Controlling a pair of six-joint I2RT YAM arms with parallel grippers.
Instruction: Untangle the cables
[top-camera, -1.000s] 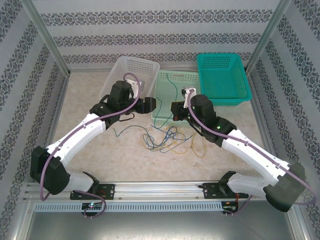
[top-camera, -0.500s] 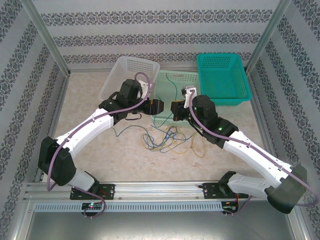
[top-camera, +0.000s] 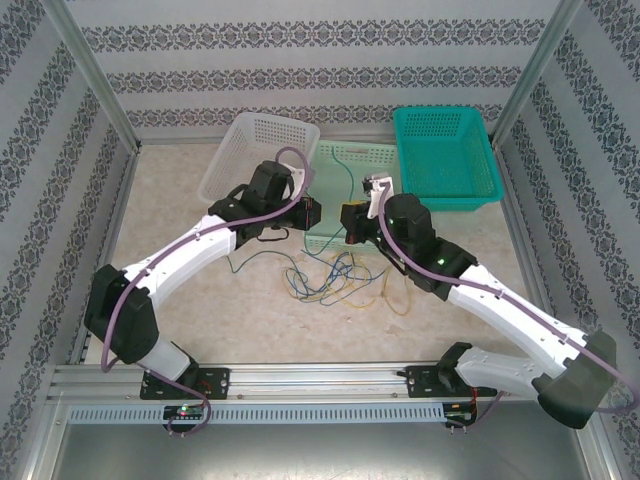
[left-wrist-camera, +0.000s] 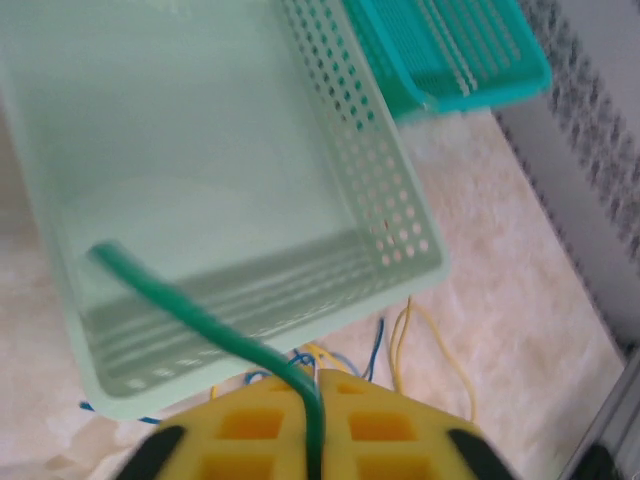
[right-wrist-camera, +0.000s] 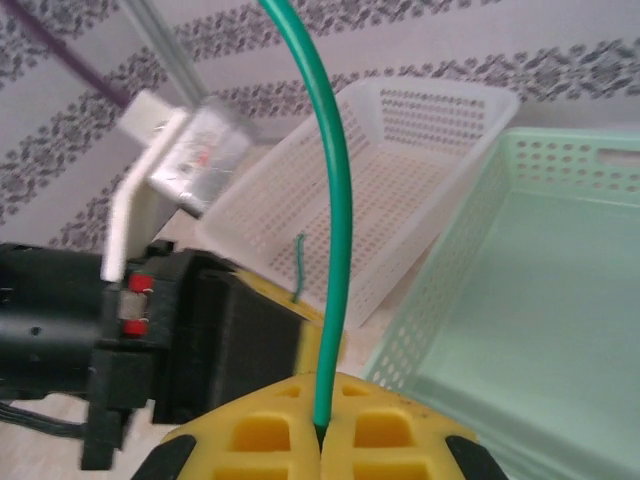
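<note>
- The cables (top-camera: 335, 280) are thin, light and bendy. They snag easily, so it is best to pinch one strand away from the knot.
- The left hand (left-wrist-camera: 315, 445) and right hand (right-wrist-camera: 320, 432) both pinch the green cable (right-wrist-camera: 338, 200) tight, by the pale green basket (left-wrist-camera: 385, 190).
- The other cables lie tangled just in front of that basket.
- The tabletop (top-camera: 260, 320) looks smooth, I think, with free room in front of the basket.
</note>
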